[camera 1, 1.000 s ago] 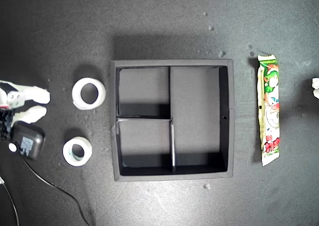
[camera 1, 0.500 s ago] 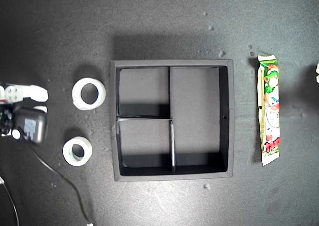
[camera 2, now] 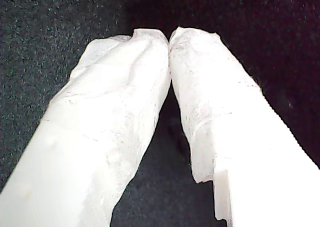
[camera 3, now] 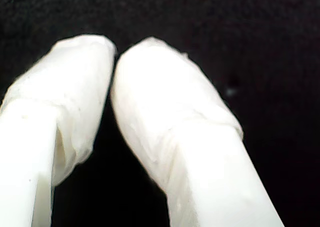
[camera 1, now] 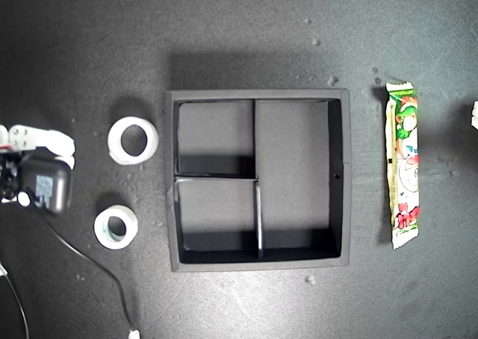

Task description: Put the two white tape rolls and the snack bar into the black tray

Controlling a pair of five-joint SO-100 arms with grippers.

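Note:
The black tray (camera 1: 340,182) sits mid-table with nothing in its three compartments. Two white tape rolls lie off its side on the exterior view's left: the larger roll (camera 1: 133,140) farther up and the smaller roll (camera 1: 116,228) below it. The snack bar (camera 1: 402,166) lies lengthwise at the exterior view's right. My first gripper (camera 2: 169,37) is shut over bare black surface with nothing between its fingertips. My second gripper (camera 3: 114,52) is likewise shut on nothing. An arm's white fingers (camera 1: 52,141) show at the exterior view's left edge, short of the larger roll; I cannot tell which arm it is.
A black camera module (camera 1: 46,188) with a trailing cable (camera 1: 104,275) rides on the arm at the exterior view's left edge. A sliver of another white arm part (camera 1: 474,115) shows at the exterior view's right edge. Small crumbs dot the dark mat.
The gripper at the exterior view's left edge has drawn its fingers together, and its camera module has swung up over the lower finger. The white part at the right edge has pulled further out.

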